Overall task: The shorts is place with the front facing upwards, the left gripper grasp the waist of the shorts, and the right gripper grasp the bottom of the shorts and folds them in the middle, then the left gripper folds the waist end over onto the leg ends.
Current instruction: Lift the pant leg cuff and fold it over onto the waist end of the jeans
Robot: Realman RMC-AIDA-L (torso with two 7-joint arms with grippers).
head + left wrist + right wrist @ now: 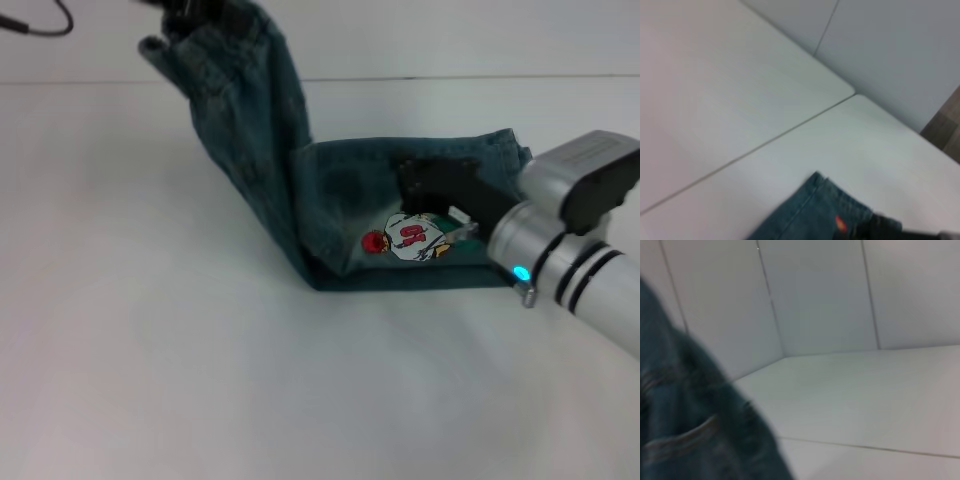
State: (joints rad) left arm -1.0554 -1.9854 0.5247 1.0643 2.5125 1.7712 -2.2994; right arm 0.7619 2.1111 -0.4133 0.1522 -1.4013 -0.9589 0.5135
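Head view: the left gripper (pixel 200 12) pinches the waist of the shorts (pixel 185 40) and holds it high above the counter (pixel 150 330). Below it the shorts (pixel 350 210) lie folded, the right gripper (pixel 425 190) resting on them; whether its fingers are spread or together cannot be told.

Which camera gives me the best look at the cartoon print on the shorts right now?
The head view: the cartoon print lies face-up on the flat part of the shorts, beside the right hand. The left wrist view catches only a red speck; the right wrist view shows none.
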